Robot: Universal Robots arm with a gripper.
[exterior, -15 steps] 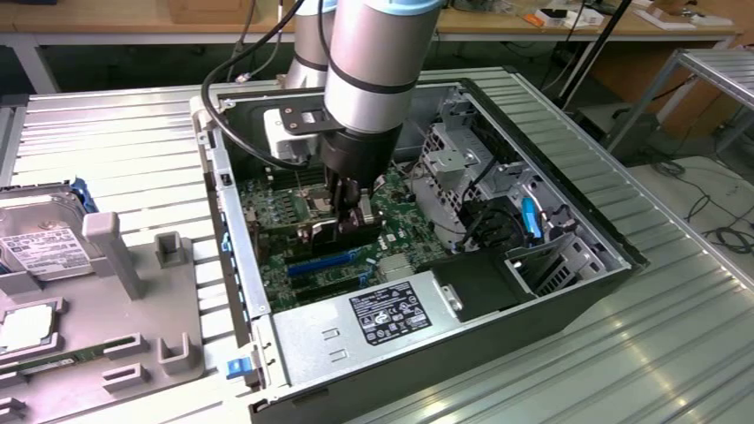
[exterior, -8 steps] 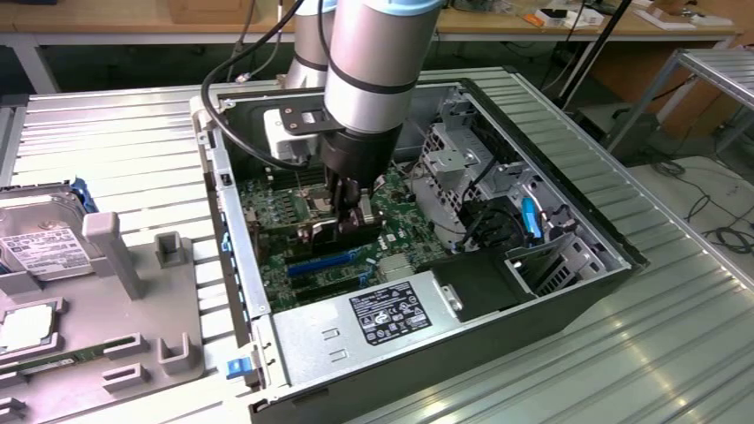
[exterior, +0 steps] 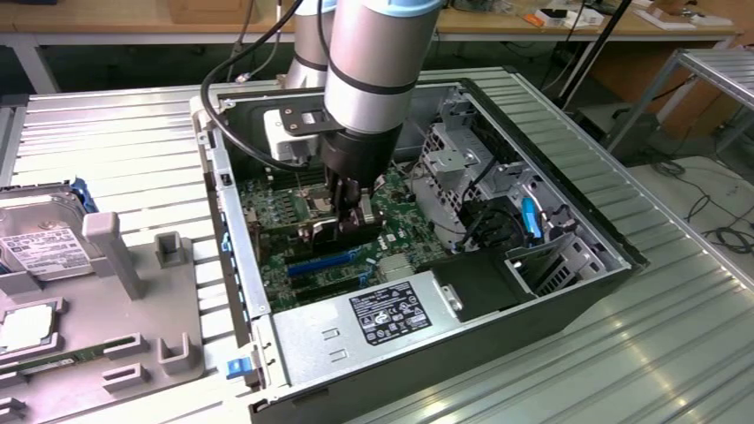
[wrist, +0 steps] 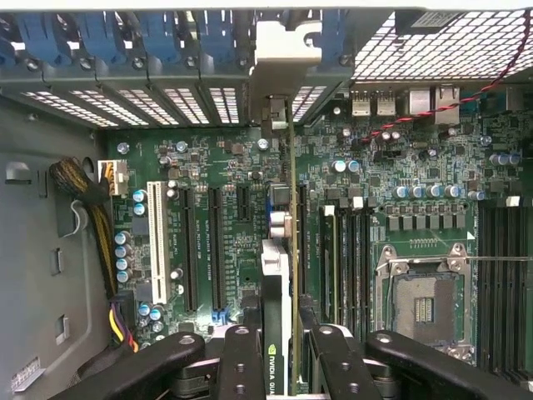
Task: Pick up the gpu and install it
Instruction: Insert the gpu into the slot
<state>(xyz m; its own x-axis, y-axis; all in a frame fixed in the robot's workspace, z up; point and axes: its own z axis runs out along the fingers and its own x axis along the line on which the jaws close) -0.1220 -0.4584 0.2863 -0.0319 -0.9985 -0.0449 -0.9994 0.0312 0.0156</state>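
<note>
Gripper partly closed, clamped on the gpu, which stands edge-on inside the case over the motherboard. I cannot tell slot contact. My judgement: hold the card square, bracket toward the rear openings, press straight down without tilt.

— Can you read anything in there?
— On the black face of the gpu there's a small green logo, then white letters running along the card: "NVIDIA".
— What about the white sticker on the power supply?
— It's full of print and marks, too small to read. Same for the label on the hard drive outside the case.
</note>
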